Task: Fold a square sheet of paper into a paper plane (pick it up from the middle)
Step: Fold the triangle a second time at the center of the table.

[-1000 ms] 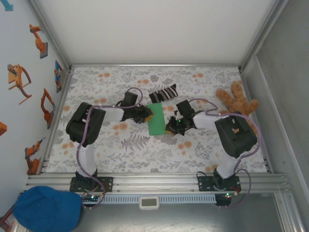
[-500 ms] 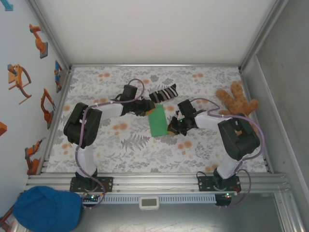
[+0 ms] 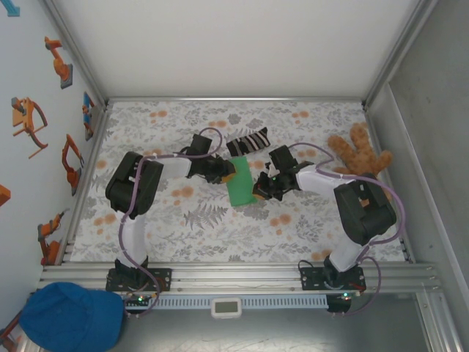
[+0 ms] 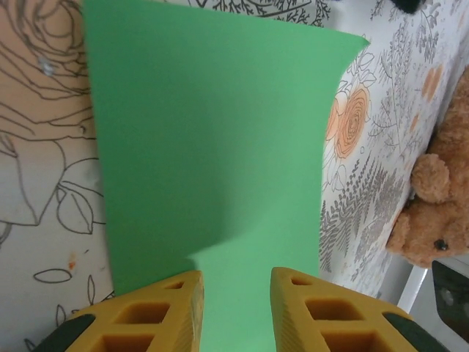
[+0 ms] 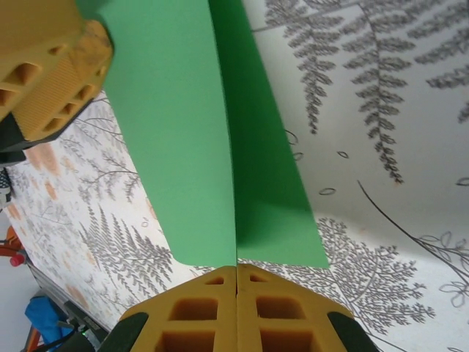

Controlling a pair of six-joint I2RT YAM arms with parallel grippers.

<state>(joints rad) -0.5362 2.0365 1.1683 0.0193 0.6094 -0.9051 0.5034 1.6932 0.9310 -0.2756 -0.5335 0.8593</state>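
Note:
The square sheet of paper is bright green and lies mid-table, bent along a lengthwise crease. My right gripper sits at its right edge. In the right wrist view the right gripper is shut on the sheet, whose crease runs straight into the closed jaws. My left gripper is at the sheet's upper left edge. In the left wrist view the left gripper is open, its yellow fingers spread over the green sheet, with paper showing in the gap.
A black-and-white striped sock lies just behind the sheet. A brown teddy bear sits at the right wall and shows in the left wrist view as well. Metal walls ring the flowered tabletop. A blue cap lies outside.
The left gripper swung back toward the sock, then returned to the sheet's upper left edge. The right gripper kept its hold, and the sheet shifted slightly.

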